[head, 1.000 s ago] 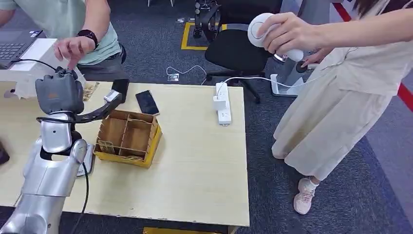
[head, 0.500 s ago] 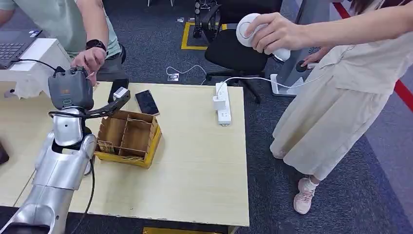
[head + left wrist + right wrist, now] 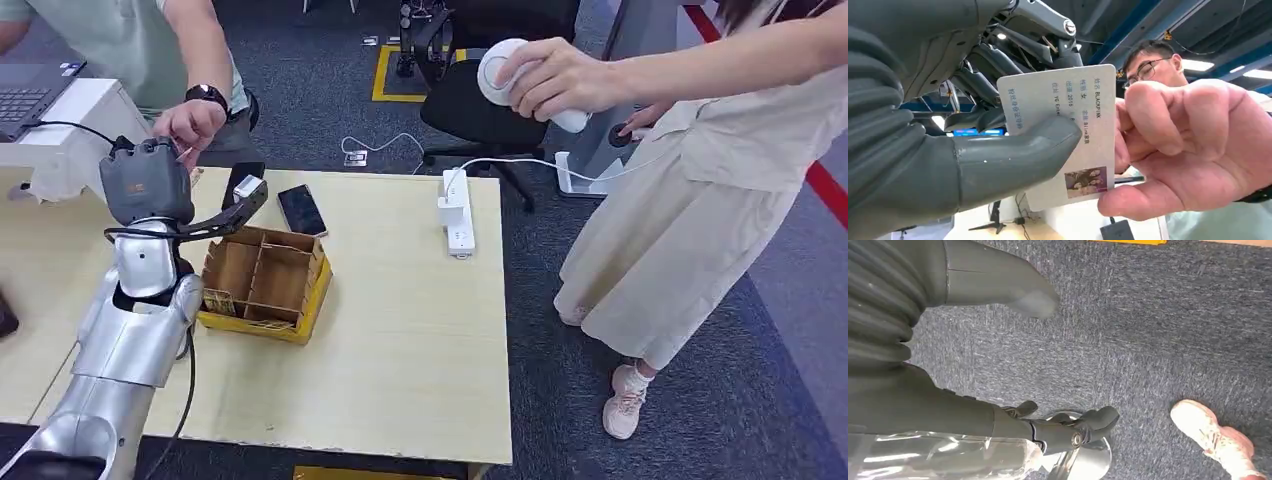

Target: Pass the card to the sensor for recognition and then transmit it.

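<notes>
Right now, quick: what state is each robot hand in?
Left robot hand: holding the card, which a person's hand also grips.
Right robot hand: open, holding nothing, hanging over the carpet.

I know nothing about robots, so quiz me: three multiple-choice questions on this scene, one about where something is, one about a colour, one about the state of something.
1. Where does the black phone lie?
A. On the table beyond the divided box
B. Inside the divided box
C. On the carpet

2. What colour is the power strip on the table?
A. Black
B. White
C. Yellow

3. What is happening with the card?
A. It lies flat on the table
B. The robot's left hand holds it while a person's hand grips its other edge
C. It sits in the box

Answers:
1. A: the head view shows the phone on the tabletop past the far side of the cardboard box.
2. B: it is white, with a white plug in it.
3. B: in the left wrist view the grey thumb presses on the card's face and a person's fingers pinch the opposite side.
</notes>
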